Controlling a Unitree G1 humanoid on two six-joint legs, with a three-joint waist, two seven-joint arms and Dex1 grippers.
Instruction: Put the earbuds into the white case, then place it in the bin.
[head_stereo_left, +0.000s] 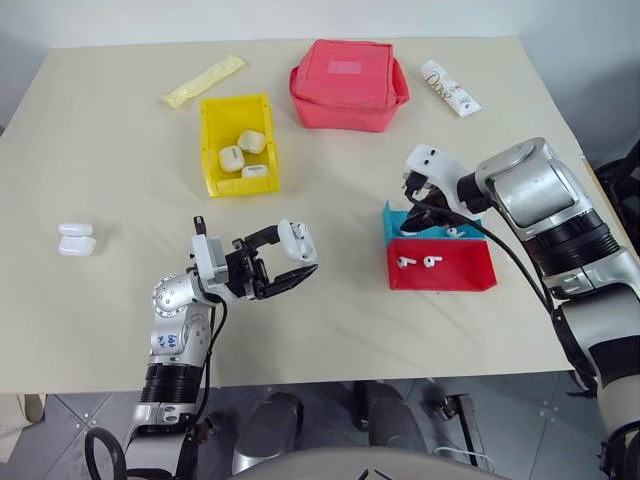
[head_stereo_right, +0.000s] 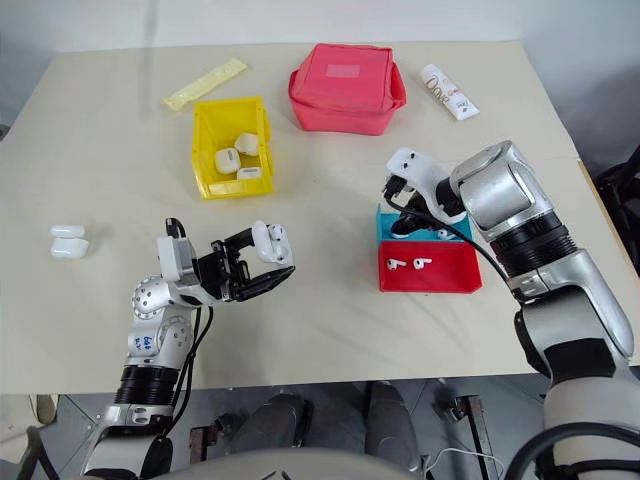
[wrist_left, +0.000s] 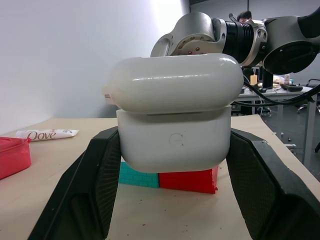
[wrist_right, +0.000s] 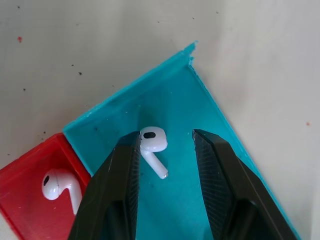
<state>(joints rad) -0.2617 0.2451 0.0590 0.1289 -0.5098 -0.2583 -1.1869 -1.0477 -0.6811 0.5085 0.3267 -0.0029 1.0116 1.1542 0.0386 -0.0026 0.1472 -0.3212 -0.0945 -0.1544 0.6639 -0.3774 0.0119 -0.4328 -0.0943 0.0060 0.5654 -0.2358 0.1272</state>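
A: Which step is this?

B: Picking up an earbud, I judge. The right hand (head_stereo_left: 421, 213) hangs over the blue tray (wrist_right: 200, 125), its two black fingers spread, grasping nothing, with one earbud (wrist_right: 152, 142) lying between them on the tray floor. The left hand (head_stereo_left: 285, 258) is clenched on the white case (head_stereo_left: 296, 240), lifted off the desk (head_stereo_left: 110, 150) on the near-left side of the blue tray.

A: What does the next move call for?

B: Probably a short descent and a careful pinch. The bud lies close against one finger, so a small sideways correction would centre it first. Then it must be carried over to the case.

A: Is the case ready to take it?

B: The left wrist view shows the lid swung wide open, seen from the back. I judge that is enough.

A: What does the head camera add?

B: The wider layout: two more earbuds (head_stereo_left: 418, 262) in the red tray (head_stereo_left: 445, 275) touching the blue tray's near side, and the bin (head_stereo_left: 213, 150), well to the far left of the blue tray, already carrying three cases. The right wrist view alone shows how the bud sits between the fingers.
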